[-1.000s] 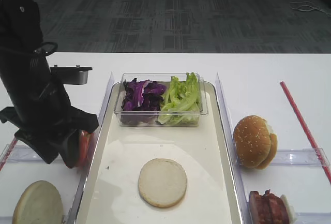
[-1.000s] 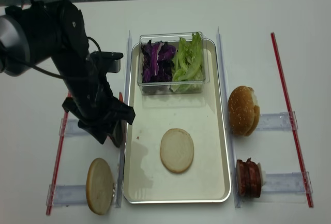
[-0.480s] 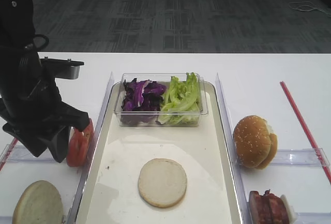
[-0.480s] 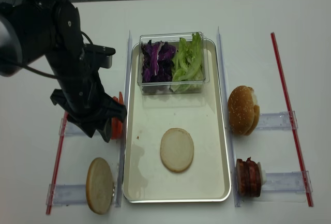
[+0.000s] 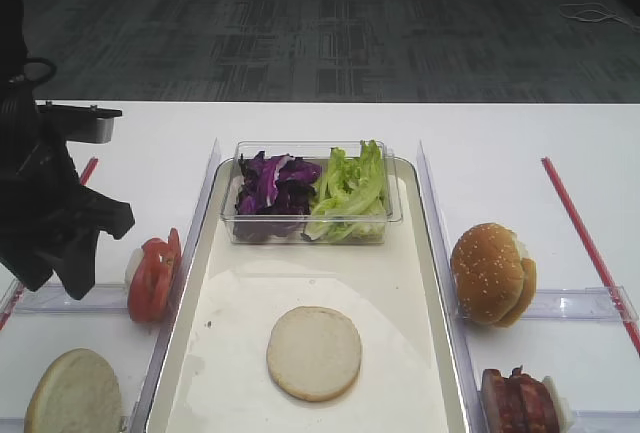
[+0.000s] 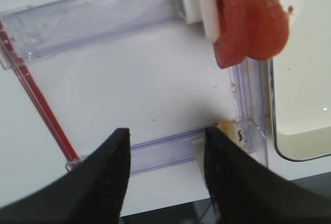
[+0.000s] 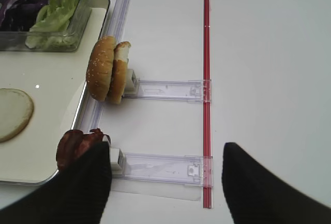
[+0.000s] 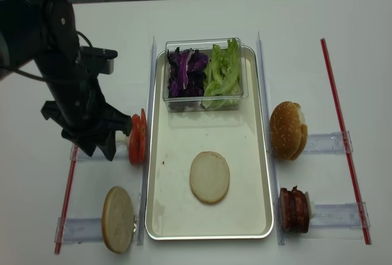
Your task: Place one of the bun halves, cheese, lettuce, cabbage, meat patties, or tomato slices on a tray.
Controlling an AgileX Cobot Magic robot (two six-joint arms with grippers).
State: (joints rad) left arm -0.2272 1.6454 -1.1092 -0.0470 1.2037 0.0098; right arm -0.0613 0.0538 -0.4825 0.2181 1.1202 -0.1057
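One pale bun half [image 8: 209,177] lies flat on the cream tray [image 8: 184,228]; a second one [image 8: 117,219] stands in a holder left of the tray. Red tomato slices [image 8: 137,138] stand on edge beside the tray's left rim. My left gripper [image 6: 165,131] is open and empty, just left of the tomato slices [image 6: 251,22] and apart from them. Purple cabbage [image 8: 186,72] and green lettuce [image 8: 223,72] fill a clear tub. Meat patties [image 7: 77,144] stand right of the tray; my open right gripper [image 7: 165,149] is raised well above the table. No cheese is in view.
A sesame bun [image 8: 286,130] stands in a clear holder [image 8: 324,142] right of the tray. Clear upright dividers [image 8: 149,75] run along both long sides of the tray. Red strips [image 8: 343,136] lie along the table's far right and far left [image 8: 67,197].
My left arm has drawn back to the left, away from the tomato slices it was covering; they now stand in plain sight. Its jaws stay equally wide.
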